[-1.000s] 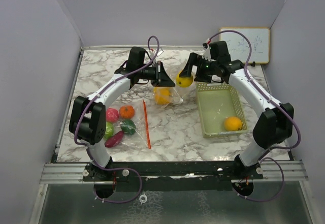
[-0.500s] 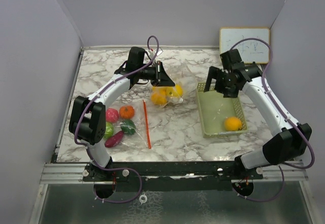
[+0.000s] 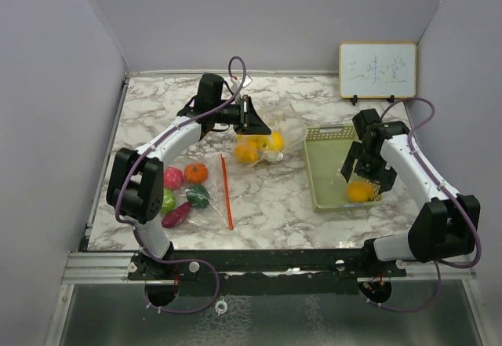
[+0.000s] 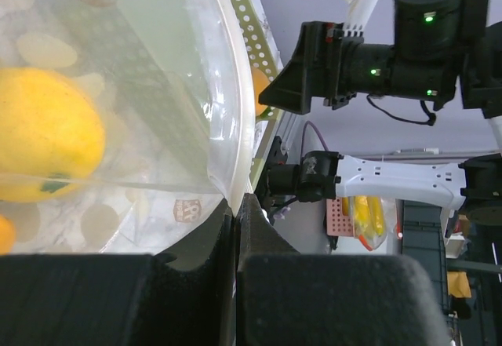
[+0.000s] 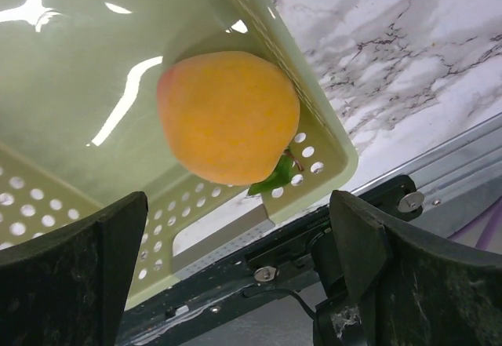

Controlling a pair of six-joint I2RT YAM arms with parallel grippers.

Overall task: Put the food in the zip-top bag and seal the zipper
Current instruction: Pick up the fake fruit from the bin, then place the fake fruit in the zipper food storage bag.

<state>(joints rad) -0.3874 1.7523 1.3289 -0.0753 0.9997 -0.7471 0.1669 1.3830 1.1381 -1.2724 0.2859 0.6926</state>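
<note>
My left gripper (image 3: 250, 118) is shut on the rim of the clear zip-top bag (image 3: 287, 130) and holds its mouth up. In the left wrist view the bag's edge (image 4: 227, 126) is pinched between the shut jaws of this gripper (image 4: 235, 205). A yellow fruit (image 3: 274, 140) (image 4: 43, 130) and an orange fruit (image 3: 248, 152) lie inside the bag. My right gripper (image 3: 363, 176) (image 5: 239, 205) is open and empty, just above an orange fruit (image 3: 360, 192) (image 5: 227, 118) in the near corner of the pale green basket (image 3: 329, 158) (image 5: 63, 63).
Food in another clear bag lies at the left: a pink-red piece (image 3: 172, 177), an orange one (image 3: 196, 173), a dark green one (image 3: 198, 196), a green one (image 3: 167, 202) and a purple-red one (image 3: 176, 214). A thin red strip (image 3: 226, 191) runs along that bag's edge. A whiteboard (image 3: 377, 71) stands at the back right.
My right gripper let the yellow fruit go into the bag, then swung right and nearer, down over the orange fruit in the basket. The left gripper has kept its hold on the bag.
</note>
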